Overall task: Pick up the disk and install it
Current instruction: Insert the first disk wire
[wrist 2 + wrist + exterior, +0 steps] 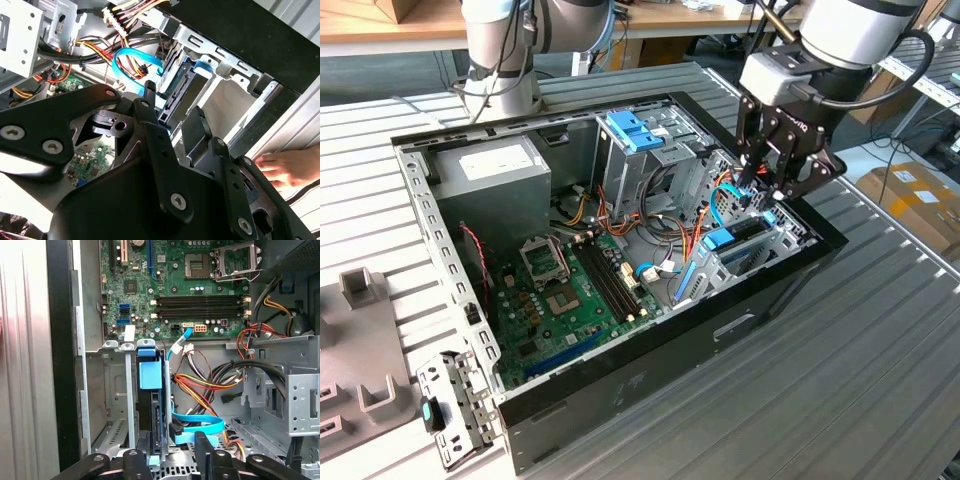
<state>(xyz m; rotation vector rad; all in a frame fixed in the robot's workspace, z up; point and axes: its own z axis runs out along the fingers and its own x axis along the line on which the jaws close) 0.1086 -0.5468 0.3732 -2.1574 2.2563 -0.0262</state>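
Now the disk point(156, 415) is standing on its thin edge in the metal bay point(112, 405) by the computer case point(620, 385) front. It is running lengthwise toward the green board point(175, 270), with its blue tab point(150, 374) nearest the board. The end effector point(167, 447) is hanging over it, fingers point(132, 460) apart. Installing is looking nearly finished; seating is calling for a straight, gentle push.

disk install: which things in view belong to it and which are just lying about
Job:
disk, standing on edge in the drive bay
gripper, open, at that bay

Lying about:
power-supply box
blue latch
motherboard
metal bracket
person's hand
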